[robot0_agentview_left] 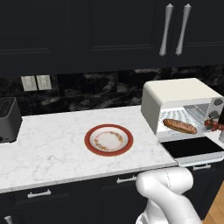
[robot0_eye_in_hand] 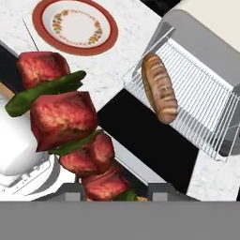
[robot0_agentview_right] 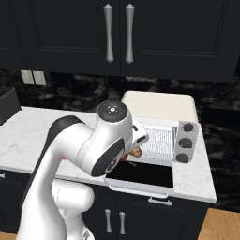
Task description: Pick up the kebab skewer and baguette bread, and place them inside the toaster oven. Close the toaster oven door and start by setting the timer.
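Firmly pinched in gripper [robot0_eye_in_hand: 115, 194]: kebab skewer [robot0_eye_in_hand: 65, 119]

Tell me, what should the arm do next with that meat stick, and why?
Probably carry the kebab skewer forward onto the rack beside the baguette bread. The gripper holds it outside, above the toaster oven door, which lies open.

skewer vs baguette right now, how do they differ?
Place: the baguette bread lies on the wire rack inside the toaster oven, while the kebab skewer is outside it, above the lowered toaster oven door, held in the end effector.
Look: the baguette is one smooth golden-brown loaf with scored crust; the skewer is red meat chunks with green pieces between.
Shared: both are elongated foods, and both are off the plate.
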